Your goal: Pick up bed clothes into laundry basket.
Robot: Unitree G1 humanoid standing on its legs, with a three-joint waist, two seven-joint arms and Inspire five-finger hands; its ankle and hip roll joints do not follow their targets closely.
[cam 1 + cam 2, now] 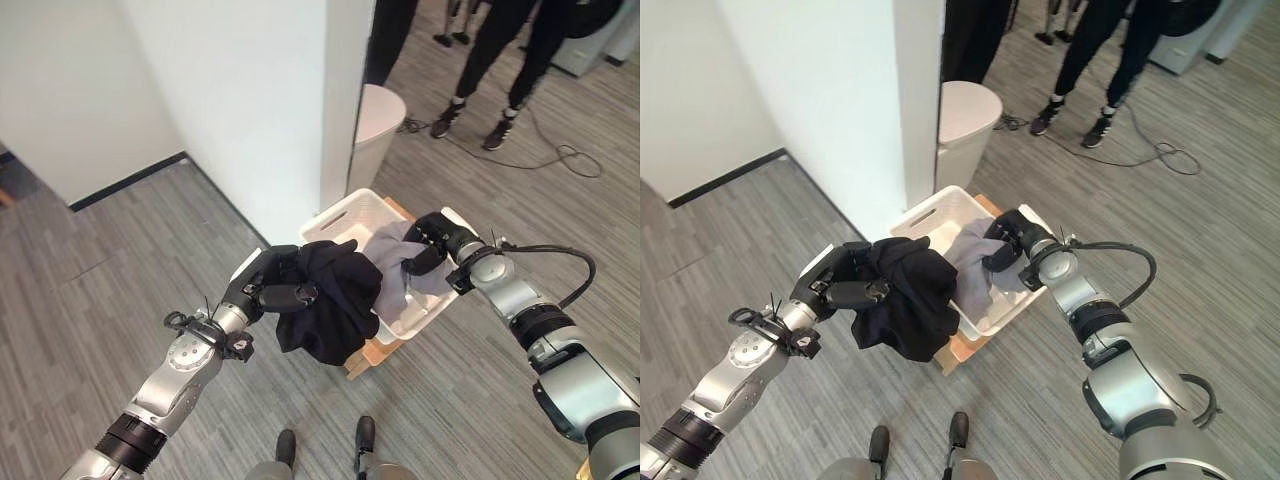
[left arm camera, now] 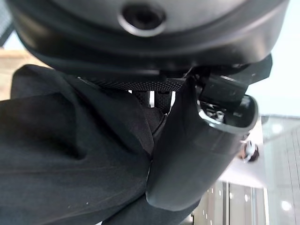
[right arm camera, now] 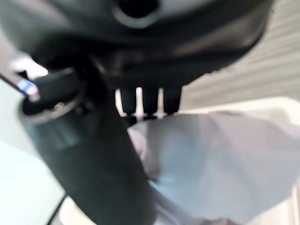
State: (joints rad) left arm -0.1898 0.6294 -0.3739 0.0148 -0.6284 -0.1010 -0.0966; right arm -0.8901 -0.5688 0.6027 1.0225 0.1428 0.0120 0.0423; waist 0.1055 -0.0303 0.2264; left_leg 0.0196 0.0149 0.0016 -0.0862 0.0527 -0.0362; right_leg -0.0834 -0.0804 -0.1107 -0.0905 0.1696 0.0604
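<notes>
A wooden stand on grey plank flooring (image 1: 90, 300) carries a white plastic laundry basket (image 1: 352, 208). Left hand (image 1: 268, 290) fingers clutch bunched black clothing (image 1: 335, 300) at the basket's seven o'clock rim; right hand (image 1: 430, 245) fingers curl on pale grey cloth (image 1: 395, 262) inside.

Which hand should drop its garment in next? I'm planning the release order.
Probably the right hand. The left hand grips the black garment bunched at the white laundry basket's near rim. The right hand already holds the grey cloth inside.

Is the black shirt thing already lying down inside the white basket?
No, the left hand holds the black garment bunched up in the air beside the white laundry basket, hanging over its near edge.
</notes>
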